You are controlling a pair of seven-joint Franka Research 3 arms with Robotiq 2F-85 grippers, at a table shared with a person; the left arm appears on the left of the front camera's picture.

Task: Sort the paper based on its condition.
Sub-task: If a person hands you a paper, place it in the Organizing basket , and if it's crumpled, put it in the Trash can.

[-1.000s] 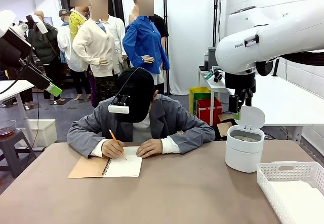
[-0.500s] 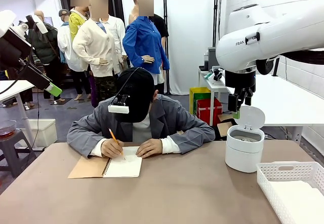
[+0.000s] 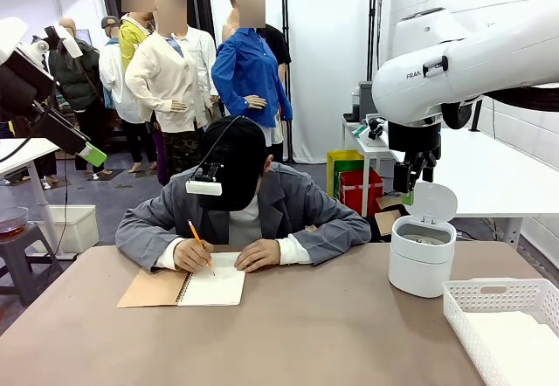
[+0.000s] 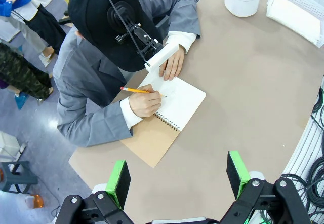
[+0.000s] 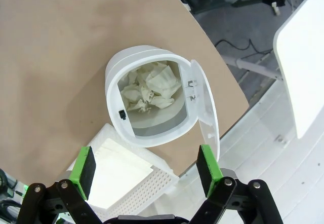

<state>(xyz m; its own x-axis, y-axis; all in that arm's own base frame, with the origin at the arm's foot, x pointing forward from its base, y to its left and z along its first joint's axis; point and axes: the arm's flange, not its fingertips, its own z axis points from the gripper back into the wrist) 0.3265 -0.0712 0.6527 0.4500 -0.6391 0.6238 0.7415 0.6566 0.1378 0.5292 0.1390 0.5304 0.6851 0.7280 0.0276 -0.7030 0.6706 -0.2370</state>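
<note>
Crumpled white paper [image 5: 148, 88] lies inside the open white bin [image 5: 114, 72], straight ahead of my right gripper [image 5: 146, 168], which is open and empty. Smooth white sheets [image 5: 117, 171] lie flat in the white mesh basket [image 5: 161, 177] beside the bin. In the front view my right gripper [image 3: 409, 182] hangs just above the bin [image 3: 422, 259] with its lid up, and the sheets [image 3: 524, 347] show in the basket [image 3: 502, 297]. My left gripper [image 4: 178, 176] is open and empty, high over the table's left side [image 3: 93, 154].
A person sits at the far side, writing with a pencil [image 3: 200, 246] in a spiral notebook [image 3: 214, 286] with a tan cover; both hands rest on it. The notebook [image 4: 177, 105] lies below my left gripper. Bare table [image 3: 306, 334] stretches between notebook and basket.
My right gripper has stayed in place above the bin. The person's pencil hand has moved a little on the page. Both grippers stay open.
</note>
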